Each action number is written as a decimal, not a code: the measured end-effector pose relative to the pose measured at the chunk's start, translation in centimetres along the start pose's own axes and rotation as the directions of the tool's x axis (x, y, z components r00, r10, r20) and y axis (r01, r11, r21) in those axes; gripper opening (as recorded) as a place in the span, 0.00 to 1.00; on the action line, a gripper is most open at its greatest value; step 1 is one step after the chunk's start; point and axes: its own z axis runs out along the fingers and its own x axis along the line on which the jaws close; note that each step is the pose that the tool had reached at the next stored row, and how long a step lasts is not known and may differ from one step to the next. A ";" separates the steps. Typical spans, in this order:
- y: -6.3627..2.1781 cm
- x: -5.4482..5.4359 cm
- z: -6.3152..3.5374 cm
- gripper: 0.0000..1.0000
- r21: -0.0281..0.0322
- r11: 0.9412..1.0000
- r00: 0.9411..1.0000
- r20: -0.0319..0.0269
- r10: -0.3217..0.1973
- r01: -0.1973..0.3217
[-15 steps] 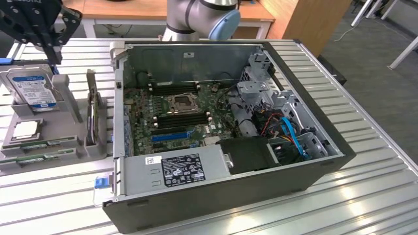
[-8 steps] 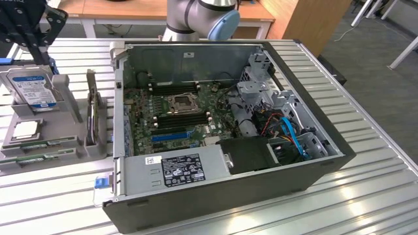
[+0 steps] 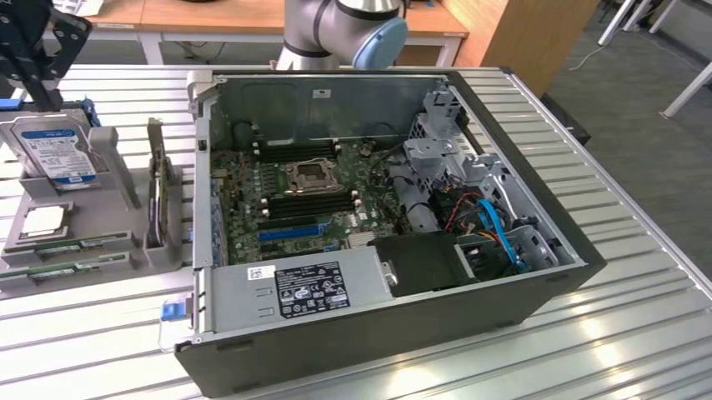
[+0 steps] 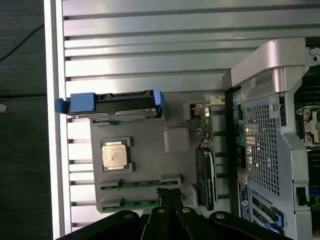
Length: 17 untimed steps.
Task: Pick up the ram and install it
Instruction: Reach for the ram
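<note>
Two long green ram sticks lie side by side in slots at one end of a grey holder tray [image 3: 122, 179], beside the open computer case [image 3: 389, 333]. One stick [image 3: 83, 244] [image 4: 140, 183] is closer to the CPU; the other [image 3: 56, 271] [image 4: 135, 203] is at the tray's edge. I cannot tell which one is the task's ram. My gripper [image 4: 169, 194] hangs high above the tray, over the sticks' ends, its dark fingers [image 4: 162, 200] pressed together with nothing between them. In the exterior view the gripper [image 3: 33, 67] is at the upper left.
The tray also holds a blue-labelled hard drive [image 3: 50, 150] [image 4: 115, 104], a CPU [image 3: 42, 221] [image 4: 116, 154] and an upright card [image 3: 156, 196]. Inside the case, the motherboard [image 3: 300, 192] has black memory slots [image 3: 312, 204] around the CPU socket and a blue slot [image 3: 292, 229]. The slatted metal table [image 3: 623, 317] surrounds everything.
</note>
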 end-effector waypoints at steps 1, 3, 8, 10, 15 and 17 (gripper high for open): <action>-0.02 0.3 0.02 0.10 0.000 1.000 1.000 0.000 0.000 0.000; -0.06 0.8 0.04 0.10 0.000 1.000 1.000 -0.001 0.000 0.000; -0.16 2.1 0.12 0.10 0.000 1.000 1.000 -0.003 0.000 0.000; -0.20 2.6 0.15 0.10 0.000 1.000 1.000 -0.003 0.000 0.000; -0.27 3.5 0.21 0.10 0.000 1.000 1.000 -0.006 0.000 0.000; -0.27 3.5 0.21 0.10 0.000 1.000 1.000 -0.006 0.000 0.000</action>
